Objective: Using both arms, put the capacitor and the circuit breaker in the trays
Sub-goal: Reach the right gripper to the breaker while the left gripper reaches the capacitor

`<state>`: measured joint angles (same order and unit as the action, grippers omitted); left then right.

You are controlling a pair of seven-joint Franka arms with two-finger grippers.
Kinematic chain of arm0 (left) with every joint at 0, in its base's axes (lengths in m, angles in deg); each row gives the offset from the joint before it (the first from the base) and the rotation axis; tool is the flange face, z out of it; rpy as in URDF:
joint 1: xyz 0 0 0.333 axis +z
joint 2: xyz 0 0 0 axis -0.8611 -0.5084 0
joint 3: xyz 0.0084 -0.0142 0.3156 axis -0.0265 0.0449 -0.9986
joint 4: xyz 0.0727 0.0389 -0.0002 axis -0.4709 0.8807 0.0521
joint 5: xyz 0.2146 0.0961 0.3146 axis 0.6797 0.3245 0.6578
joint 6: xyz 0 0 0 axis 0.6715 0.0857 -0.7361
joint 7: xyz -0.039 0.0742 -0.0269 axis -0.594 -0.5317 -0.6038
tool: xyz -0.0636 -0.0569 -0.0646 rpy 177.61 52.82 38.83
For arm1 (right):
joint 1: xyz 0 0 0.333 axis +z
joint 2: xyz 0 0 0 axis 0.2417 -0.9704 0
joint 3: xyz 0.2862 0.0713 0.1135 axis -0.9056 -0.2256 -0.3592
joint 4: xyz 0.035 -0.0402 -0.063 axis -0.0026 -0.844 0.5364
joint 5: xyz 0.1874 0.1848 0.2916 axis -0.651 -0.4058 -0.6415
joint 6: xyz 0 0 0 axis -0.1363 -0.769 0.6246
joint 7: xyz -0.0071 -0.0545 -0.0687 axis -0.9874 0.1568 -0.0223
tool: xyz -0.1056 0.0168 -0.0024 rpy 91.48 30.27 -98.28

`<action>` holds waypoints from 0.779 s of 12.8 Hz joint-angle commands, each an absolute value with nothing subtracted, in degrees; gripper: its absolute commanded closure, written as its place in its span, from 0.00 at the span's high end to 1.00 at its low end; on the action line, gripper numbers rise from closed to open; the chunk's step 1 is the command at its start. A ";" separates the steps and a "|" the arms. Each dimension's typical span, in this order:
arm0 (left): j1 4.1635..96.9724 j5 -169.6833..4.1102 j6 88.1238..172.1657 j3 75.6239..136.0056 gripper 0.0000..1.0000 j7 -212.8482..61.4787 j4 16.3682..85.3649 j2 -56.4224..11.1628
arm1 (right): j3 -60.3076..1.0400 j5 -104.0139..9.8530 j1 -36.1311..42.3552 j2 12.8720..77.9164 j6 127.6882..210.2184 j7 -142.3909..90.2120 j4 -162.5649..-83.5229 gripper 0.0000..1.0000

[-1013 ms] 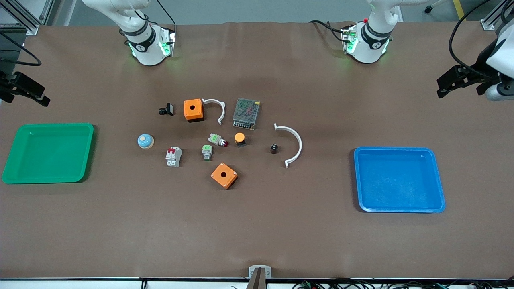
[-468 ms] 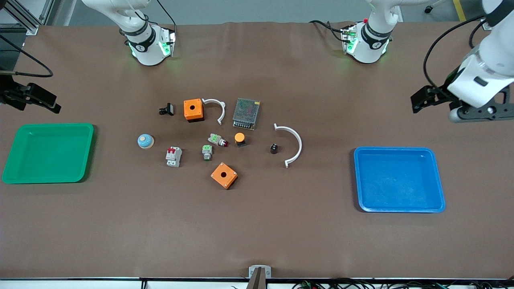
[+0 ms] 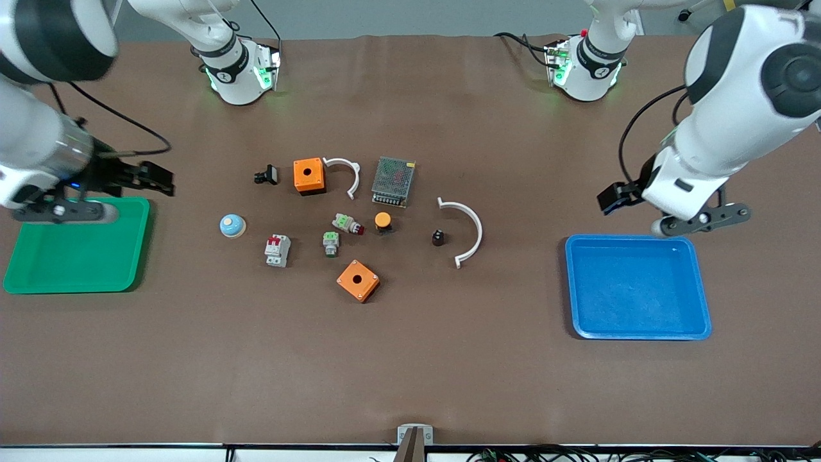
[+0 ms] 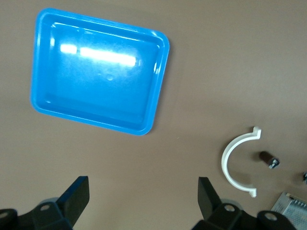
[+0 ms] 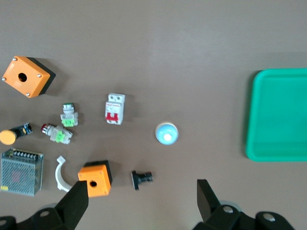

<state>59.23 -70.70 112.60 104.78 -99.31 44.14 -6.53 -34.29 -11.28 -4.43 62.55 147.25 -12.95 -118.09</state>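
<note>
The capacitor (image 3: 437, 237), a tiny black cylinder, stands on the table inside the curve of a white arc (image 3: 467, 231); it also shows in the left wrist view (image 4: 267, 158). The circuit breaker (image 3: 277, 249), white-grey with red levers, lies toward the right arm's end of the cluster, and shows in the right wrist view (image 5: 115, 109). My left gripper (image 3: 610, 197) is open and empty over bare table behind the blue tray's left part; its jaws stand wide apart (image 4: 142, 194). My right gripper (image 3: 160, 179) is open and empty (image 5: 142, 199) beside the green tray (image 3: 38, 269).
Around the task parts lie two orange boxes (image 3: 308, 175) (image 3: 358, 280), a black clip (image 3: 266, 174), a blue dome button (image 3: 231, 225), two grey parts with green tops (image 3: 330, 243), an orange-capped button (image 3: 383, 221), a mesh power supply (image 3: 393, 181) and a smaller white arc (image 3: 346, 174).
Both arms have swung in from the table's ends toward the middle and lower. The left gripper came beside the blue tray, the right beside the green tray. The parts have not moved.
</note>
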 commanded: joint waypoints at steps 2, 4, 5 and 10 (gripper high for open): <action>58.66 -69.84 120.10 108.23 1.00 -107.10 46.87 -10.88 | -34.12 -10.94 -1.33 61.75 167.09 -8.58 -133.41 1.00; 56.29 -69.58 124.58 108.23 1.00 -112.10 46.87 -14.57 | -34.12 -11.03 -0.19 57.37 175.47 -8.23 -135.82 1.00; 55.15 -69.40 126.26 108.23 1.00 -114.56 46.69 -16.41 | -34.12 -11.29 -0.10 54.56 177.85 -8.05 -135.73 1.00; 48.82 -69.22 136.62 108.23 1.00 -127.13 46.25 -24.68 | -34.12 -11.29 2.35 46.37 187.18 -6.91 -135.73 1.00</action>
